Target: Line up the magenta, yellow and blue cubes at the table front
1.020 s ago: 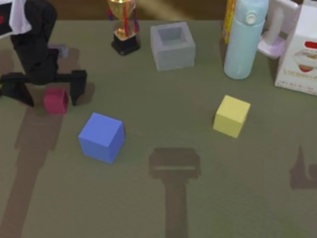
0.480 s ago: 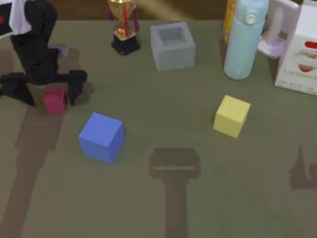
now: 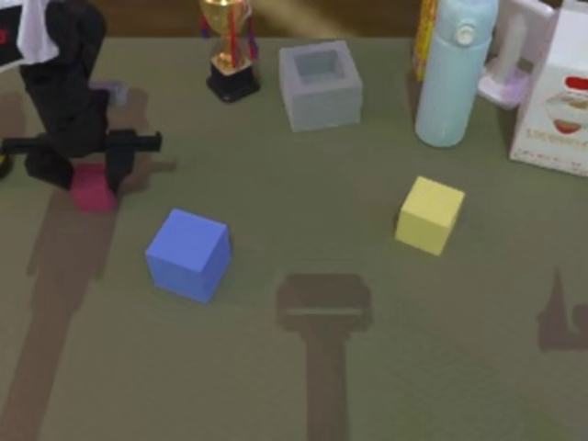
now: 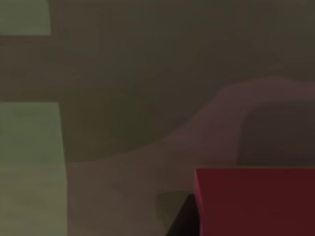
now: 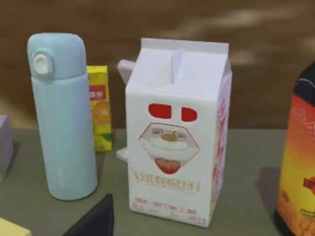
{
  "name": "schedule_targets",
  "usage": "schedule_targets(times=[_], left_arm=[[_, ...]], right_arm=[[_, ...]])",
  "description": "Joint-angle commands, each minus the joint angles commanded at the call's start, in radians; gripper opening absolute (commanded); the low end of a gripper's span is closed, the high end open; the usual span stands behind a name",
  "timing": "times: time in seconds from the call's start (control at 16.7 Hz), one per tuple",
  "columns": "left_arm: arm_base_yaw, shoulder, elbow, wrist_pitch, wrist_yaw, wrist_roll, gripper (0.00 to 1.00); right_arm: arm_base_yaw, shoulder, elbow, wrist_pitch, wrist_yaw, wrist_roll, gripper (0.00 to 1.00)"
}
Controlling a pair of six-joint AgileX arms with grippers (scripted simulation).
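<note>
Left gripper [image 3: 81, 175]: fingers straddling magenta cube [image 3: 92, 195], table's [image 3: 367, 386] left edge; grip unconfirmed.
Technique: centre cube, close squarely.
Right gripper: unseen.

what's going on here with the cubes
The left gripper is low over the magenta cube at the table's left side, its jaws closing in on the cube compared with a moment ago. Whether they grip it yet is unclear. The blue cube sits just right of it and the yellow cube farther right, both untouched. The right arm is parked out of the top view.
</note>
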Motion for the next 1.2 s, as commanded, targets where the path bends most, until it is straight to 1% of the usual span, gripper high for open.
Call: schedule_targets(times=[0.06,0.6,0.72,1.02,1.2], left_arm=[[0.0,0.0,0.0,0.0,0.0,0.0,0.0],[0.002,-0.031,0.012,-0.012,-0.003,0.002,0.0],[0.006,-0.038,0.047,-0.05,-0.003,0.002,0.0],[0.02,-0.076,0.178,-0.229,-0.004,0.0,0.0],[0.021,-0.085,0.195,-0.248,-0.004,0.0,0.0]], right_arm=[[0.0,0.0,0.0,0.0,0.0,0.0,1.0],[0.0,0.0,0.0,0.0,0.0,0.0,1.0],[0.0,0.0,0.0,0.0,0.0,0.0,1.0],[0.0,0.0,0.0,0.0,0.0,0.0,1.0],[0.0,0.0,0.0,0.0,0.0,0.0,1.0]])
